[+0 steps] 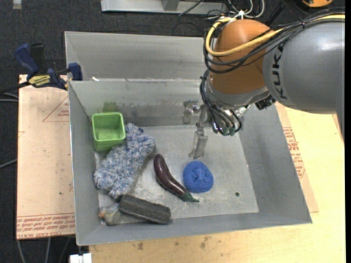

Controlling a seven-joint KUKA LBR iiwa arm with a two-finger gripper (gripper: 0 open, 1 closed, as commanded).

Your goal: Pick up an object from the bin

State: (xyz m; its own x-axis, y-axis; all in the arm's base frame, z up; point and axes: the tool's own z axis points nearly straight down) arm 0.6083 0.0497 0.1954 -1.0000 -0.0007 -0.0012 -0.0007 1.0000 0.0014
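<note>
Camera view looks down on the grey metal bin (pixel 247 163), where the pincer (pixel 198 149) hangs from the orange-covered wrist right of the frame's centre. Whether it is apart or together cannot be told from this angle. Just below its tip in the frame lies a blue ball (pixel 197 177), round, fuzzy and rough-surfaced like a scrubbing pad, resting on the bin floor at lower centre and apart from the tip. Touching the ball's left side is a dark purple toy eggplant (pixel 169 179), curved, with a green stem end. Further left lie a blue-and-white knitted cloth (pixel 123 160), a green square cup (pixel 108 129) and a dark grey block (pixel 143 209).
</note>
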